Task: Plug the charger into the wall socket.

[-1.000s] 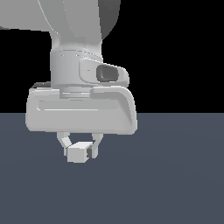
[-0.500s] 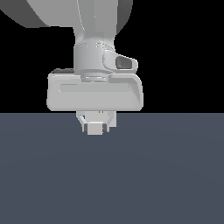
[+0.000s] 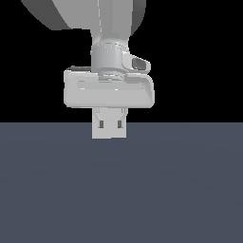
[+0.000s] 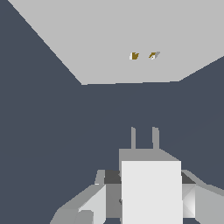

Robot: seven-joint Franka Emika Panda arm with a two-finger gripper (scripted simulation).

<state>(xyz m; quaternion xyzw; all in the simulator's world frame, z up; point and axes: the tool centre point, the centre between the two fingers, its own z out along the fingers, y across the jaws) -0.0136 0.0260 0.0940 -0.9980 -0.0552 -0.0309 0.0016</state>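
The gripper [image 3: 109,127] was clamped on the charger [image 4: 151,188], its prongs [image 4: 144,138] pointing toward the wall socket [image 4: 127,41] across bare dark floor [image 4: 52,131], still apart from the socket holes [image 4: 143,55].

Off-white charger [image 4: 151,192], prongs toward wall socket [image 4: 127,43]

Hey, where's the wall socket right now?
In the wrist view, the wall socket stands ahead of the charger, apart from its two prongs; the exterior view shows it behind the gripper's fingers.
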